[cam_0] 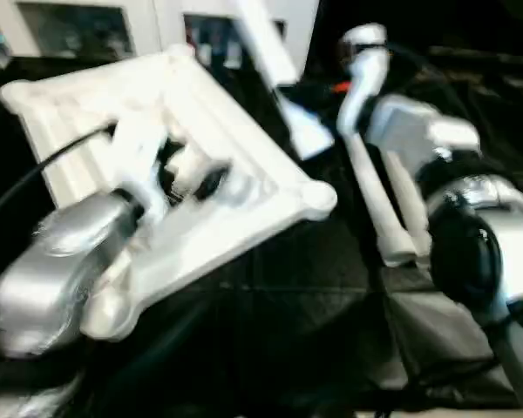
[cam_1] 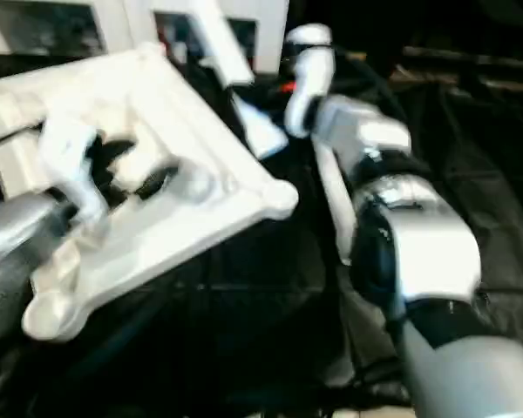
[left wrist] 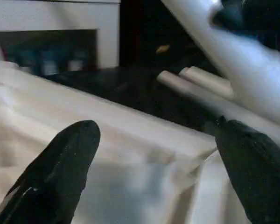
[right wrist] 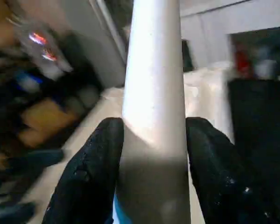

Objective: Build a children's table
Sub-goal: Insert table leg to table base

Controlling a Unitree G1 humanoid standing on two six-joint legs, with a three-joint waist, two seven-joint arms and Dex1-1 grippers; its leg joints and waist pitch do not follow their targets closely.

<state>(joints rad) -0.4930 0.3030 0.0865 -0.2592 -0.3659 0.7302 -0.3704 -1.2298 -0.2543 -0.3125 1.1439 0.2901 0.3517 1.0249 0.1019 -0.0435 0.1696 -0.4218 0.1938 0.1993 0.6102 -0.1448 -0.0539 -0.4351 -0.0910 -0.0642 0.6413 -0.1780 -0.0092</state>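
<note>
head pair: high, looking down | wrists: close | shared: tabletop (cam_0: 200, 131)

It looks like an indoor test or demo room rather than a home: a black cloth (cam_0: 314, 296) covers the work surface in the lower frame, and white cabinets with glass fronts (cam_0: 78, 26) line the back wall at upper left, small items blurred behind the glass.

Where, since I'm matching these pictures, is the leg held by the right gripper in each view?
Left eye view: held leg slants across top centre, behind the tabletop.
Right eye view: same slant, top, left of centre.
Left wrist view: thick tube beyond the tabletop's edge.
Right wrist view: between the right gripper fingers.
Shared landmark: the tabletop.
</note>
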